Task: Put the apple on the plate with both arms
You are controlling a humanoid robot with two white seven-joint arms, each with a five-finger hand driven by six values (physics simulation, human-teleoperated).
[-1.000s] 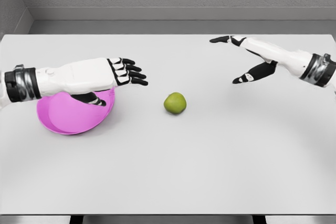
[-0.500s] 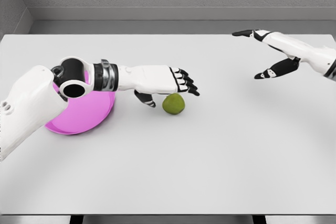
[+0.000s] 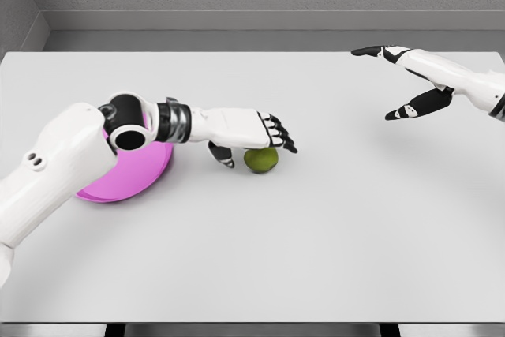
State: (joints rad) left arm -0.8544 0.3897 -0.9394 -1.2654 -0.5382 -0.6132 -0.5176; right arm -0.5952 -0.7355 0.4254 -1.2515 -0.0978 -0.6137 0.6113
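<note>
A green apple [image 3: 259, 161] lies on the white table [image 3: 316, 226], just right of centre-left. My left hand [image 3: 252, 141] hovers low over it, palm down, fingers spread across its top and thumb down at its left side; it is open and not closed on the fruit. The pink plate [image 3: 126, 175] sits at the left, largely hidden behind my left forearm and elbow. My right hand [image 3: 394, 80] hangs open over the far right of the table, well away from the apple.
The grey back wall runs behind the table's far edge [image 3: 252, 53]. My bulky left upper arm [image 3: 47, 179] covers the table's left side.
My left hand has dropped lower onto the apple and its elbow has shifted right and down. The apple nudged slightly. The right arm barely moved.
</note>
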